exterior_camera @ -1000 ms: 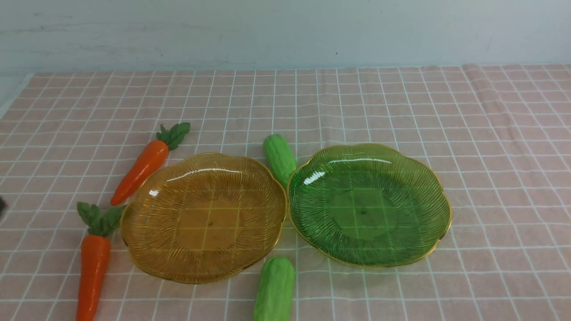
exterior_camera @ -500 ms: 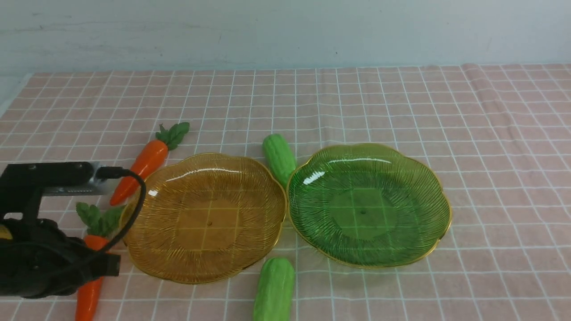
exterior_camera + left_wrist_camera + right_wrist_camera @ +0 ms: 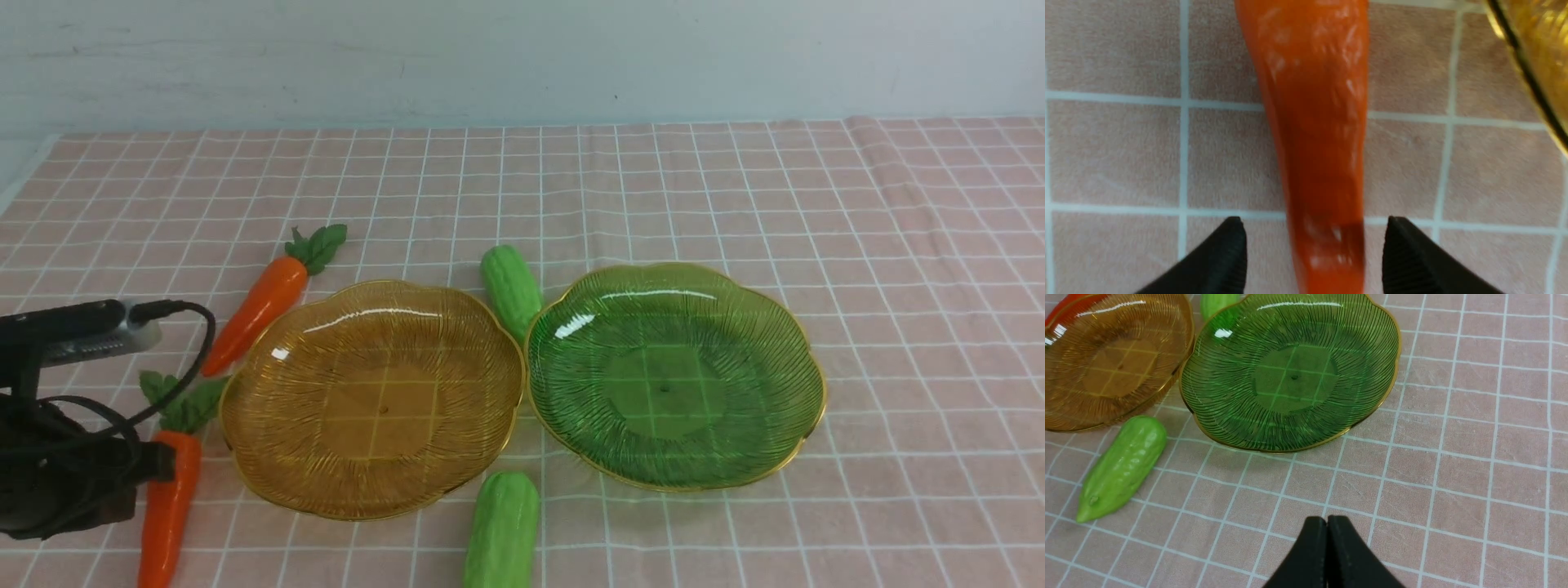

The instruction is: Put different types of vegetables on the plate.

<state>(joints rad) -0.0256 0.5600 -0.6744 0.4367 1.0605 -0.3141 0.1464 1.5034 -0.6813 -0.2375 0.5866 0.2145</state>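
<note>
While the left gripper [image 3: 1313,222] hangs with jaws wide astride the near carrot [image 3: 1318,143], not touching it, that glossy orange taper lies just left of the amber plate [image 3: 371,400]. Second carrot [image 3: 260,306] is beyond it, leafy top pointing away. Bumpy light-green gourds: far gourd [image 3: 511,287] between the plates' far rims, near gourd [image 3: 502,531] by the front edge. Amber plate and green plate [image 3: 676,376] are ribbed, translucent, with scalloped gold rims. All four vegetables lie outside them. Right gripper [image 3: 1327,518] is pinched closed over the pink checked tablecloth [image 3: 1474,457].

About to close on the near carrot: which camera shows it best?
Left wrist view: the near carrot fills the frame between the open left gripper's tips. Front view shows its leaves and lower body, the arm covering part. Right wrist view shows only an orange sliver, carrot unclear.
</note>
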